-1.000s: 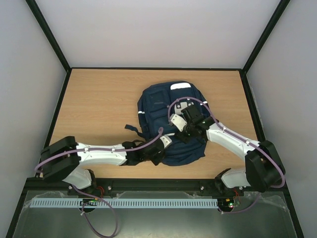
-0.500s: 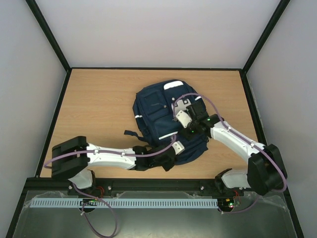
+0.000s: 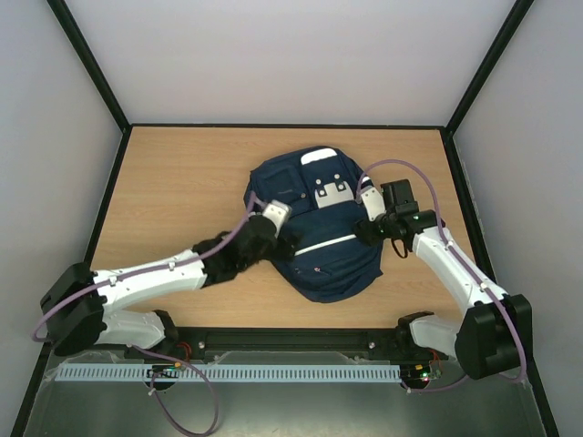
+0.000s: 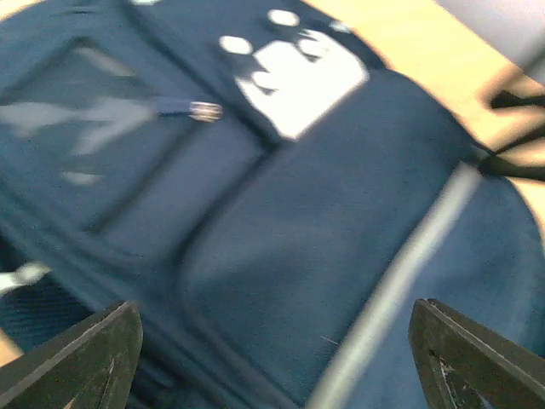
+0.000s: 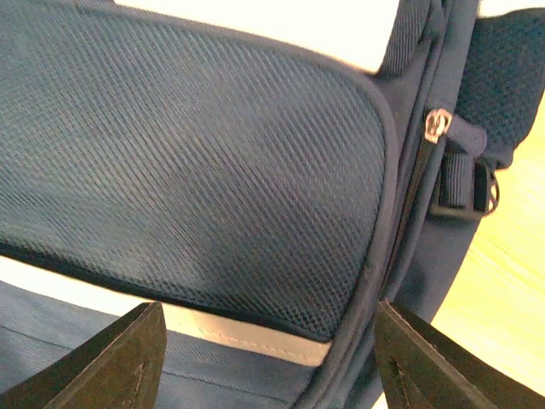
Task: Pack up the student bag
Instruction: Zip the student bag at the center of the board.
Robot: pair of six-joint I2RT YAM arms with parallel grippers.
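Flanking the large navy blue fabric backpack (image 3: 319, 259) lying lengthwise away from us, our left gripper (image 4: 272, 358) and right gripper (image 5: 272, 358) gape empty.

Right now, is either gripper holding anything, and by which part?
Nothing held: left gripper and right gripper both stand open by the student bag, no fabric pinched.

Student bag (image 4: 298, 256) cropped in both wrist views, blurred only in the left
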